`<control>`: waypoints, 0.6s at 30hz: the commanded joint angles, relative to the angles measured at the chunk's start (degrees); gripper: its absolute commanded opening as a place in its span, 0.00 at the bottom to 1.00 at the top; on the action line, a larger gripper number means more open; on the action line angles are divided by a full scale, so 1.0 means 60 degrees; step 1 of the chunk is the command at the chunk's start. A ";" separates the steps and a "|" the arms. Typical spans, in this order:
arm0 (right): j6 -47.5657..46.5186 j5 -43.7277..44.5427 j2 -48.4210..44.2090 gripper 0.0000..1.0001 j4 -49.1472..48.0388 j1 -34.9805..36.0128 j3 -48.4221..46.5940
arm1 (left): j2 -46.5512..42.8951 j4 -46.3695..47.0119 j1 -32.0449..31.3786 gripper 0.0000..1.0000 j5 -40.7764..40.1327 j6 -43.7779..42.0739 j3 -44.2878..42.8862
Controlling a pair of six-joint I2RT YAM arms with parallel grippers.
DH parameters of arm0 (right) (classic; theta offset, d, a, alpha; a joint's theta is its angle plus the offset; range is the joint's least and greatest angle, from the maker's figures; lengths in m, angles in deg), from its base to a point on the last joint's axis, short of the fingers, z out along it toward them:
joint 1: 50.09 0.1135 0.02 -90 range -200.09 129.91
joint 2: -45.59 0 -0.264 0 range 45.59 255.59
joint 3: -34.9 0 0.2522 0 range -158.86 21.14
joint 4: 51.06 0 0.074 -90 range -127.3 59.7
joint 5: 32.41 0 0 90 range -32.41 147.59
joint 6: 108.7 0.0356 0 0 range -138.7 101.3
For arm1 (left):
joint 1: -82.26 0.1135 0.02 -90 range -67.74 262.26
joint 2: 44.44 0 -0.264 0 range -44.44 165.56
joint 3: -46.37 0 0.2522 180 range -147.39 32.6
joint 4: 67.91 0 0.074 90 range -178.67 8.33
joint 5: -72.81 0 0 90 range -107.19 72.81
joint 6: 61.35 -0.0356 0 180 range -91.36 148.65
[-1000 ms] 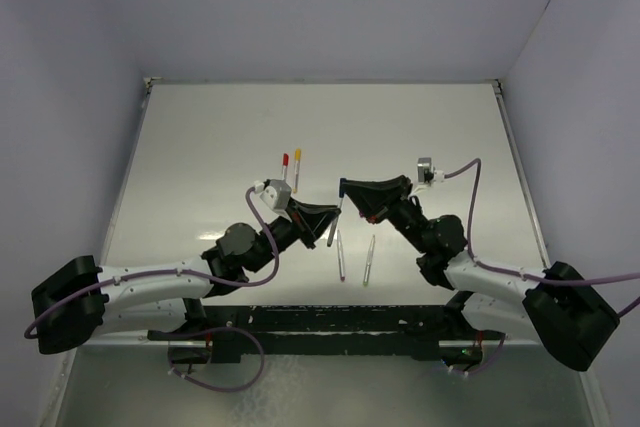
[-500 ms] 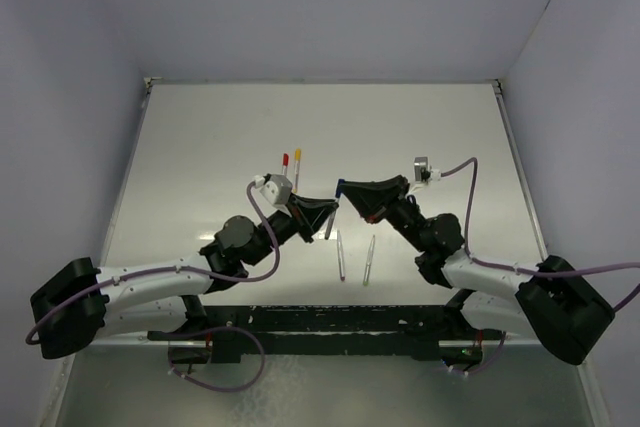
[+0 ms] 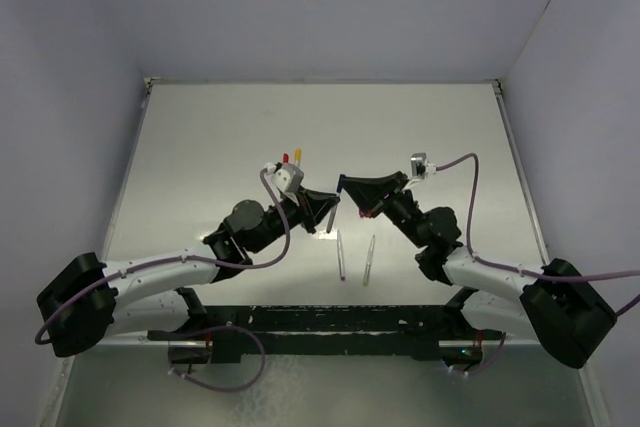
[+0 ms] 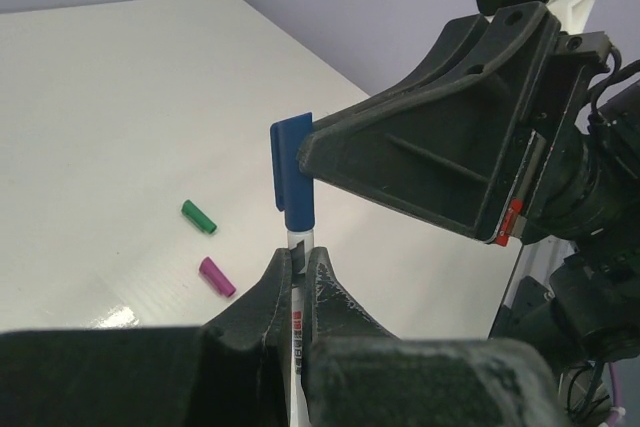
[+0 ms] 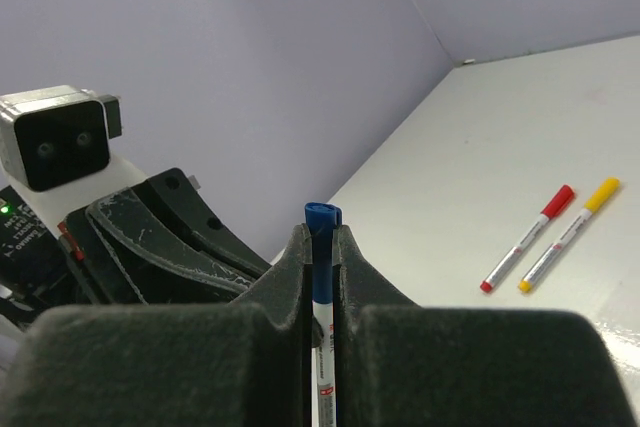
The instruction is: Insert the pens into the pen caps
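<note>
Mid-capping above the worktop [image 3: 200,147]: left hand [image 4: 300,261] pinches a thin pale-grey plastic stick pen [image 4: 298,239]; right hand [image 5: 319,247] clamps the small oblong blue plastic cap [image 4: 293,172] over its tip; next, likely the right hand letting go of the cap.

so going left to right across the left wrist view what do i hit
green cap, purple cap, blue cap, right tool shut on it; pen in the left tool lines up with the blue cap, so left out

Bright, even light, faint glare on table [image 4: 120,312]
</note>
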 commanded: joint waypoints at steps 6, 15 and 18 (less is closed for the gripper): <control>-0.0466 -0.1053 0.0261 0.00 0.3205 0.0448 -0.0203 | 0.0315 0.2119 0.0862 0.00 0.0071 -0.0385 -0.1660; -0.1099 -0.0289 0.0365 0.00 0.3817 0.0551 -0.0874 | 0.0464 0.1426 0.1225 0.00 0.0418 -0.0267 -0.1747; -0.1662 0.0238 -0.0010 0.18 0.4184 0.0558 -0.1476 | 0.0467 0.0589 0.1213 0.00 0.0190 -0.0270 -0.1688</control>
